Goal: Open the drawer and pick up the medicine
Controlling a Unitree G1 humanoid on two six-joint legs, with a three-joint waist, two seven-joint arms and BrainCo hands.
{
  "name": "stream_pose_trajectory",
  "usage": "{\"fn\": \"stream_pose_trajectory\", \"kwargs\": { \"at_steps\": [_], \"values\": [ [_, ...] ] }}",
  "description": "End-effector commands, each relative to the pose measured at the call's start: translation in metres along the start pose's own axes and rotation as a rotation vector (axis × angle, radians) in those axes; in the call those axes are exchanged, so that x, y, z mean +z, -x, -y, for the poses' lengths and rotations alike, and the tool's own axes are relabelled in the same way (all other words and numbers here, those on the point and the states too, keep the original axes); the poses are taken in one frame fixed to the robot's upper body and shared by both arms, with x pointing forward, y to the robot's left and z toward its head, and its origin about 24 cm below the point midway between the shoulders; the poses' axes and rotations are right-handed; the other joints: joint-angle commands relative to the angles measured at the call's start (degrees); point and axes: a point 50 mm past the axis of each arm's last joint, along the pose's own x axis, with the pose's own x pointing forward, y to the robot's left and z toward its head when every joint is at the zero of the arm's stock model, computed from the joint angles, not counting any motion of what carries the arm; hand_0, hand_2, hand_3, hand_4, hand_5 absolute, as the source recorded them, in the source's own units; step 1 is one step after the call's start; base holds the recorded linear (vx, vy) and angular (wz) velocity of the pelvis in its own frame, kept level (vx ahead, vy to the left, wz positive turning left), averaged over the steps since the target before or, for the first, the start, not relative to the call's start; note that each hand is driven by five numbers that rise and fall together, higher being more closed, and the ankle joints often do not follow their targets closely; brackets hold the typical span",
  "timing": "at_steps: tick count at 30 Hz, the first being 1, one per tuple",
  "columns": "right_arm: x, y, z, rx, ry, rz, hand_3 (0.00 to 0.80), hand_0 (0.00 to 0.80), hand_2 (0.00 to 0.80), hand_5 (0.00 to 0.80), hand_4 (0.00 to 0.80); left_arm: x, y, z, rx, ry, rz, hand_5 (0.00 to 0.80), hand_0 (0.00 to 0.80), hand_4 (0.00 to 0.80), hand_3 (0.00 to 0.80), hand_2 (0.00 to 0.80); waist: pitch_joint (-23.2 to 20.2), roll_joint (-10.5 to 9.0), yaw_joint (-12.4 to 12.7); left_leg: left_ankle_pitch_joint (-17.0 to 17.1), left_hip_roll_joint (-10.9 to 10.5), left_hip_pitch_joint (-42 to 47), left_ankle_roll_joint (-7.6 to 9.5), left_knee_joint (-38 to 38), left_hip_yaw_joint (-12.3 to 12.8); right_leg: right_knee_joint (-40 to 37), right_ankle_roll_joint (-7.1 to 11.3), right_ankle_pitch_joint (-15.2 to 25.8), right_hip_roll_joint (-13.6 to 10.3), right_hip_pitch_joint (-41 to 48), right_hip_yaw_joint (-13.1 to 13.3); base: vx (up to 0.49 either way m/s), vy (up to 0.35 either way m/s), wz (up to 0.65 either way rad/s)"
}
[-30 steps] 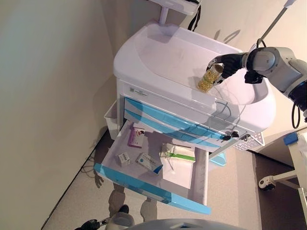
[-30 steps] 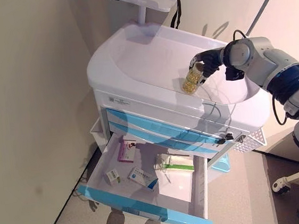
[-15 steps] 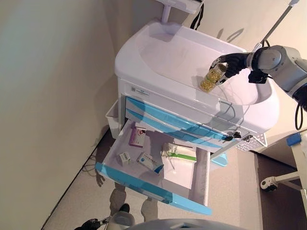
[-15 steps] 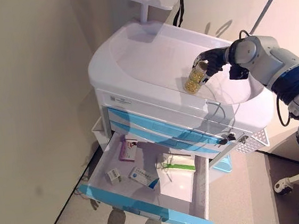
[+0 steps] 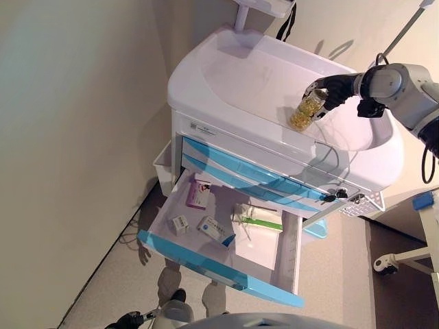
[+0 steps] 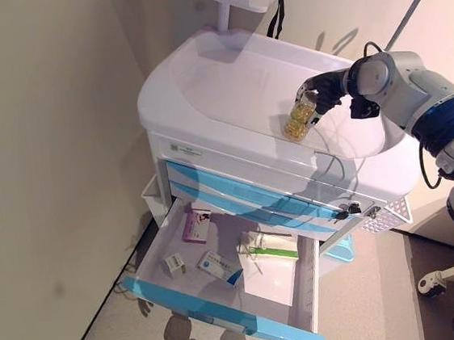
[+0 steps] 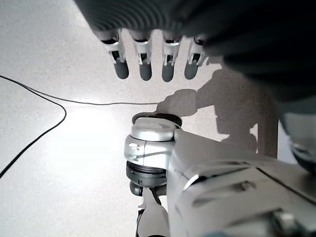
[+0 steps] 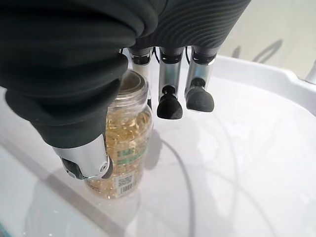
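Observation:
A clear medicine bottle (image 5: 305,110) filled with yellow capsules stands upright on the white cart top (image 5: 233,75), near its front right edge. My right hand (image 5: 335,89) is shut on it. The right wrist view shows the thumb (image 8: 86,163) pressed on the bottle (image 8: 123,143) and a finger behind it, while the other fingers (image 8: 170,106) curl beside it. The cart's lowest drawer (image 5: 206,264), blue-fronted, is pulled out. My left hand (image 7: 143,59) hangs over the floor with straight fingers and holds nothing.
In the drawer lie a pink box (image 5: 199,194), a small white box (image 5: 180,223), a blue-and-white box (image 5: 216,231), a green-and-white box (image 5: 257,218) and white paper (image 5: 257,248). A beige wall stands to the left. A wheeled stand (image 5: 394,260) sits at the right.
The camera has shifted a little. My right hand and the bottle stay at the same spot on the cart top.

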Motion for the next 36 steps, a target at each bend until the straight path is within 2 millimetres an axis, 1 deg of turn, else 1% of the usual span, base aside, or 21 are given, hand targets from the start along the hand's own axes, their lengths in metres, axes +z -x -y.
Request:
{"fn": "stream_pose_trajectory", "kwargs": {
  "at_steps": [1, 7, 17, 27, 28, 29, 30, 36],
  "values": [
    [-0.0136, 0.0023, 0.008, -0.041, 0.038, -0.096, 0.8, 0.8, 0.8, 0.8, 0.8, 0.0042, -0.001, -0.0008, -0.012, -0.03, -0.003, 0.0, 0.0, 0.0, 0.0, 0.0, 0.5, -1.66, 0.9, -1.8, -1.1, -1.4, -0.93, 2.5, 0.9, 6.2, 2.94, 1.2, -1.3, -3.4, -1.0, 0.0, 0.0, 0.0],
    [-0.0146, 0.0021, 0.013, -0.069, 0.048, -0.116, 0.8, 0.8, 0.8, 0.8, 0.8, 0.004, -0.0011, -0.0022, -0.005, -0.033, -0.011, 0.0, 0.0, 0.0, 0.0, 0.0, 0.4, -1.87, 0.9, -1.8, -1.1, -1.3, -0.79, 2.3, 0.7, 6.2, 2.92, 1.2, -1.3, -3.4, -0.9, 0.0, 0.0, 0.0],
    [-0.0143, -0.0016, 0.0107, -0.072, 0.054, -0.125, 0.8, 0.8, 0.8, 0.8, 0.8, 0.0023, -0.0011, -0.0013, -0.004, -0.033, -0.023, 0.0, 0.0, 0.0, 0.0, 0.0, 0.3, -1.95, 1.0, -1.9, -1.1, -1.1, -0.73, 2.1, 0.6, 6.1, 2.95, 1.2, -1.2, -3.3, -1.1, 0.0, 0.0, 0.0],
    [-0.0109, -0.0043, 0.0097, -0.077, 0.059, -0.114, 0.8, 0.8, 0.8, 0.8, 0.8, 0.0022, -0.0012, 0.0004, -0.009, -0.038, -0.024, 0.0, 0.0, 0.0, 0.0, 0.0, 0.4, -1.95, 0.8, -2.0, -1.0, -0.7, -0.62, 2.0, 0.8, 6.1, 2.98, 1.4, -1.2, -3.3, -0.7, 0.0, 0.0, 0.0],
    [-0.0104, -0.0045, 0.0097, -0.078, 0.059, -0.112, 0.756, 0.756, 0.756, 0.756, 0.756, 0.0023, -0.0012, 0.0003, -0.009, -0.039, -0.024, 0.0, 0.0, 0.0, 0.0, 0.0, 0.4, -1.91, 0.7, -2.0, -1.0, -0.7, -0.61, 2.0, 0.8, 6.2, 2.99, 1.4, -1.2, -3.3, -0.7, 0.0, 0.0, 0.0],
    [-0.0089, -0.0043, 0.011, -0.085, 0.062, -0.106, 0.091, 0.091, 0.091, 0.091, 0.091, 0.0023, -0.0013, 0.0007, -0.009, -0.039, -0.024, 0.0, 0.0, 0.0, 0.0, 0.0, 0.4, -1.87, 0.7, -2.0, -1.0, -0.7, -0.57, 2.0, 0.8, 6.2, 3.0, 1.4, -1.3, -3.3, -0.6, 0.0, 0.0, 0.0],
    [-0.0089, -0.0042, 0.011, -0.085, 0.062, -0.106, 0.0, 0.0, 0.0, 0.0, 0.0, 0.0023, -0.0013, 0.0007, -0.009, -0.039, -0.024, 0.0, 0.0, 0.0, 0.0, 0.0, 0.4, -1.87, 0.7, -2.0, -1.0, -0.7, -0.56, 2.0, 0.8, 6.2, 3.0, 1.4, -1.3, -3.3, -0.6, 0.0, 0.0, 0.0],
    [-0.0083, -0.0044, 0.0111, -0.096, 0.06, -0.099, 0.0, 0.0, 0.0, 0.0, 0.0, 0.0014, -0.0013, 0.0029, -0.014, -0.036, -0.025, 0.0, 0.0, 0.0, 0.0, 0.0, 0.5, -1.71, 0.5, -2.1, -1.1, -0.6, -0.5, 2.0, 1.0, 6.2, 3.01, 1.4, -1.3, -3.4, -0.5, 0.0, 0.0, 0.0]
  ]
}}
